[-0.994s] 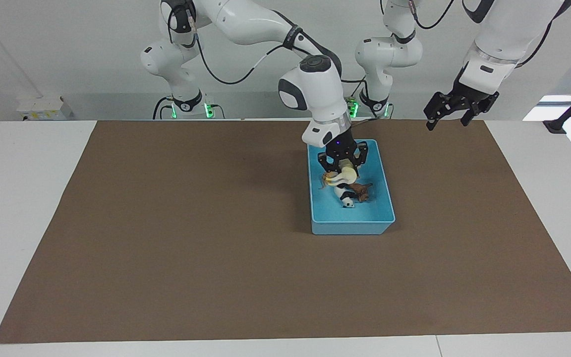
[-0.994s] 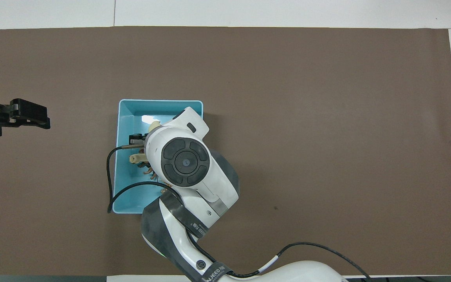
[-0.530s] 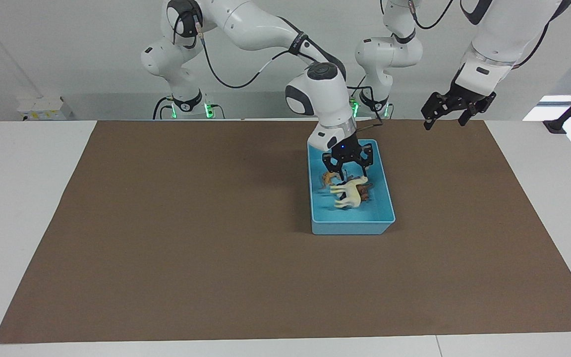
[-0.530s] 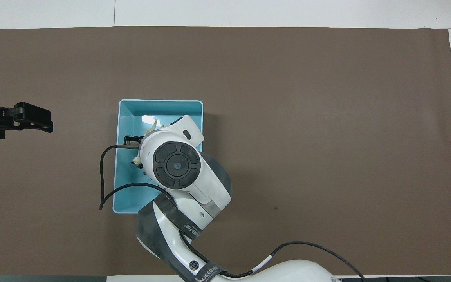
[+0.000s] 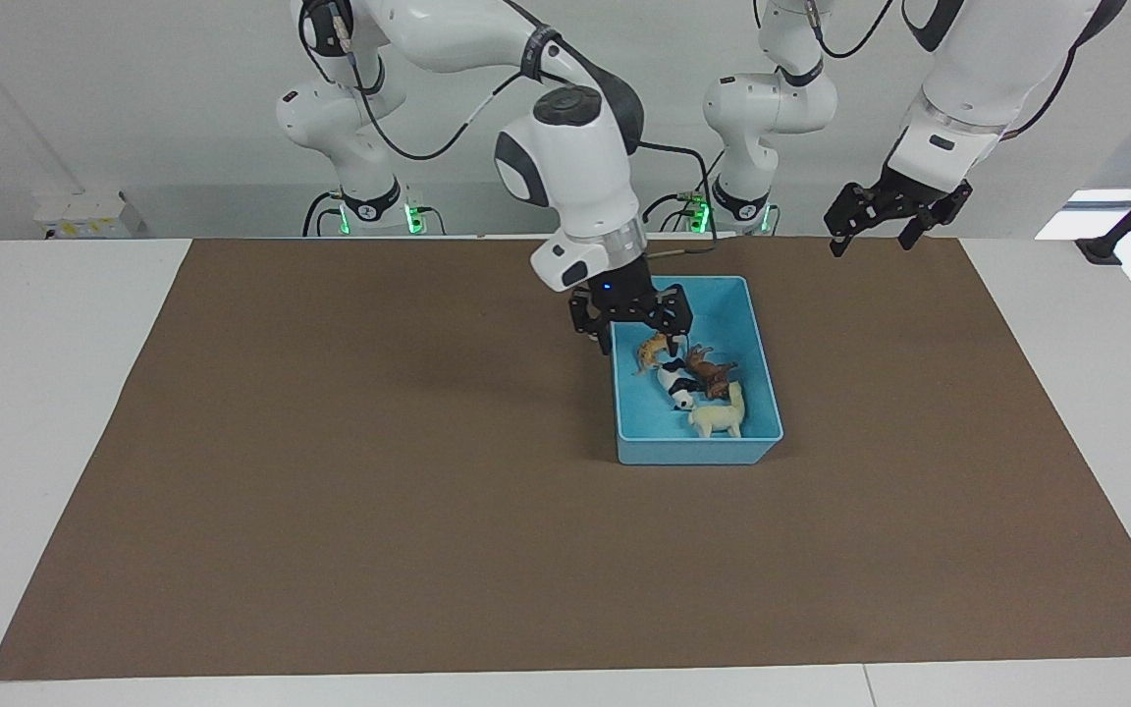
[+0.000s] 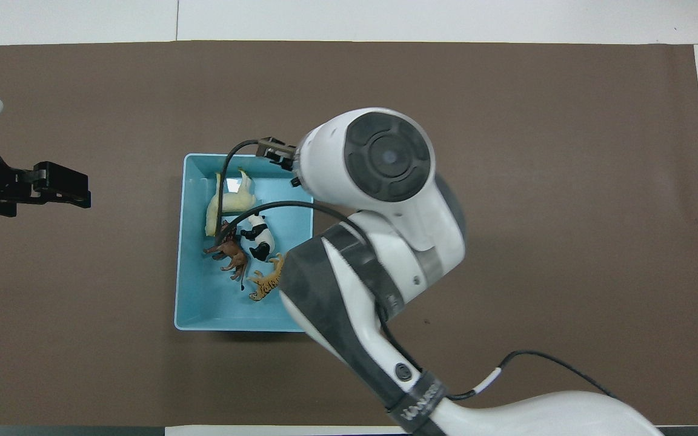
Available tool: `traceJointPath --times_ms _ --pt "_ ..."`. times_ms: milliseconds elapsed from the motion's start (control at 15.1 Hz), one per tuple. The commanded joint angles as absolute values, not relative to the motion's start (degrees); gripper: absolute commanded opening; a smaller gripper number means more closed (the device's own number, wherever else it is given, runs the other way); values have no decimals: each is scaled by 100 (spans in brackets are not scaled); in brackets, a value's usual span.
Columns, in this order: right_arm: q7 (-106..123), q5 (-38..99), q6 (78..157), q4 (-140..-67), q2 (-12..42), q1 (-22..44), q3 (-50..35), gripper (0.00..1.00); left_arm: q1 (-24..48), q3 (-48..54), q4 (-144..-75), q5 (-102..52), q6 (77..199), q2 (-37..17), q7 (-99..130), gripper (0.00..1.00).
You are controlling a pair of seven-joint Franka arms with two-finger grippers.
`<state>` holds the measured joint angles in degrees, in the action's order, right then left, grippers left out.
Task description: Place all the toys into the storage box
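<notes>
- Lifting clear: right gripper (image 5: 632,316) now hangs over the rim of the storage box (image 5: 762,353) on the right arm's side, fingers spread wide, nothing between them. A sec ago it was above the box, clamped on the cream horse.
- Cream horse (image 5: 720,417) has been let go; half a sec ago it was mid-drop across the other toys, now it lies on its side on the box floor, at the end farthest from the robots.
- Other three toys in box too: panda (image 5: 679,385) beside the horse, brown lion (image 5: 712,373) touching or nearly touching the panda, tiger (image 5: 653,349) nearest the robots. Overhead view agrees, w/ horse (image 6: 226,195) clear of arm.
- Left gripper (image 5: 882,214) waits up over the mat edge toward the left arm's end, jaws apart, empty; barely shifted since a sec ago.
- Brown mat (image 5: 330,491) shows no toy outside the box.
- Judgement: all 4 toys in, so task looks done; only retracting the right arm appears to remain.
</notes>
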<state>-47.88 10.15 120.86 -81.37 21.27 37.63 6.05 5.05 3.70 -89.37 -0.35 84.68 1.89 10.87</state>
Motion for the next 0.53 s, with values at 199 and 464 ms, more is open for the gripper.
traceJointPath --times_ms 199,464 --pt "-2369 635 10892 -8464 1521 2209 545 100 492 308 -9105 -18 8429 360 1072 100" --pt "-716 141 10354 -8473 1293 1268 536 100 501 316 -9105 -18 8429 360 1064 100"
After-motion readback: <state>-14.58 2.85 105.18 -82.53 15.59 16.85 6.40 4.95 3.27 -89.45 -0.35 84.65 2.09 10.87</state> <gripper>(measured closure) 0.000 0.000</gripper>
